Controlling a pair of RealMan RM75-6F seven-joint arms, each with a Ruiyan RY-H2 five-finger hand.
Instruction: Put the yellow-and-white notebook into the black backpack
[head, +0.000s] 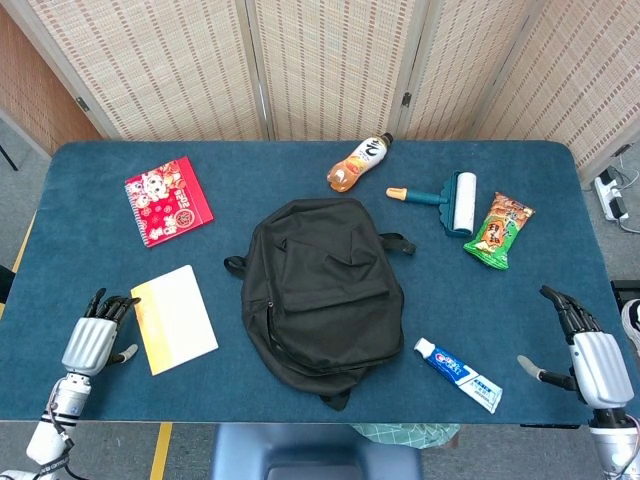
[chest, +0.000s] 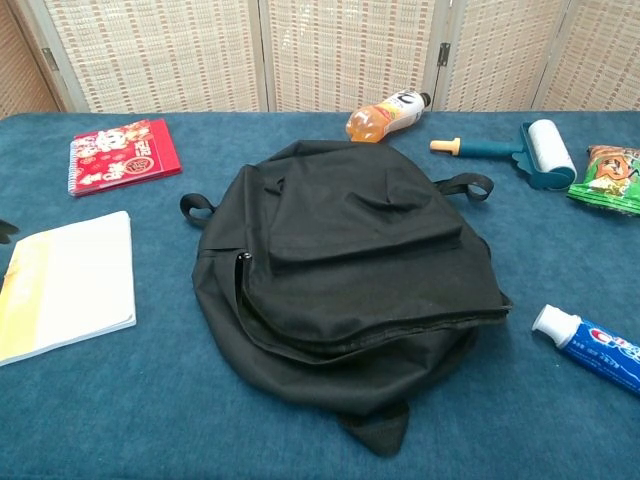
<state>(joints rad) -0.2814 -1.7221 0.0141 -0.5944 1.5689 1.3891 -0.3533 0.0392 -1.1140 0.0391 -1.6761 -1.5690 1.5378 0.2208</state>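
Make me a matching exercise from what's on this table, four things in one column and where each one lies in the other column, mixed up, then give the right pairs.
Things:
1. red notebook
2. toothpaste tube
3. drink bottle
4. yellow-and-white notebook

Places:
A. just beyond the top of the black backpack
B. far left part of the table
C. close beside the left hand
D. near edge, between backpack and right hand

Pairs: 1-B, 2-D, 3-A, 4-C
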